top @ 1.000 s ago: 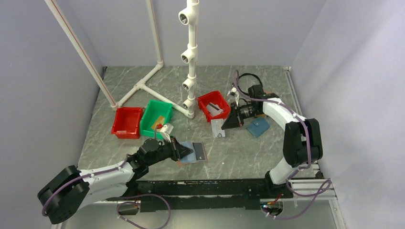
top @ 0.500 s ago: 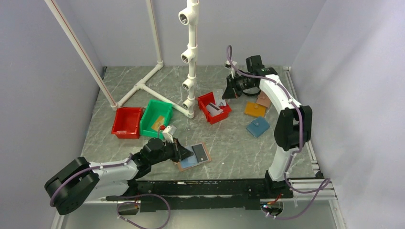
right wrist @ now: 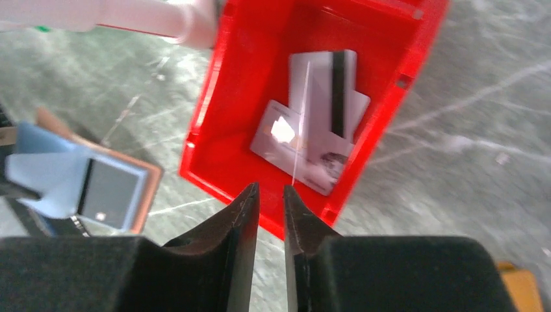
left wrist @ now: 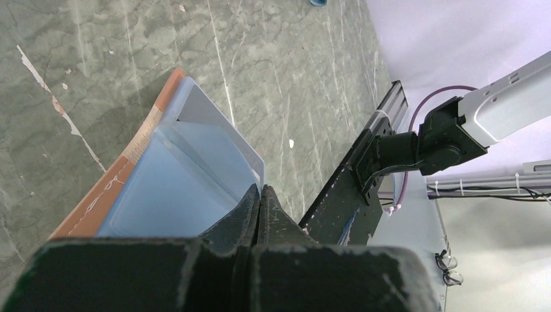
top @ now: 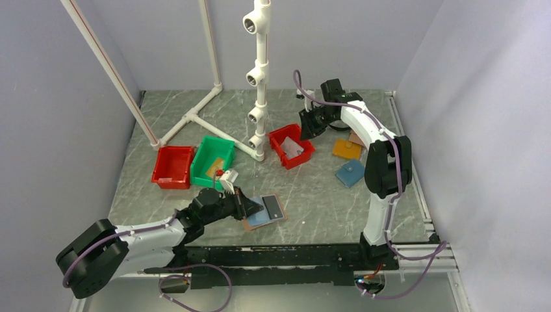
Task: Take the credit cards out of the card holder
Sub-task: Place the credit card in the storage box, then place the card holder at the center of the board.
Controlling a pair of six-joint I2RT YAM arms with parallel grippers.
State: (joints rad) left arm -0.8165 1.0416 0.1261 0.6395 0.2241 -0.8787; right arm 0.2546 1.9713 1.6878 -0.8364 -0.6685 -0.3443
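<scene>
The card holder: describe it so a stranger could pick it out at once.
On the grey marbled table, look near the front edge, left of centre. The card holder lies open there, its lining pinched by the left gripper. Unlike the closed orange wallet and teal-blue wallet on the right, it shows light blue lining and a dark card.

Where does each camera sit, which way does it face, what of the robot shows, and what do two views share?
Top external: high behind the arm bases, looking down on the table; both whole arms show, left pincer and right pincer.
Left wrist: on the left arm, looking along its shut fingers at the card holder's blue lining.
Right wrist: above the red bin, looking down at cards inside; its two fingers show, slightly apart.
Shared: top external and right wrist both show the red bin and card holder.
</scene>
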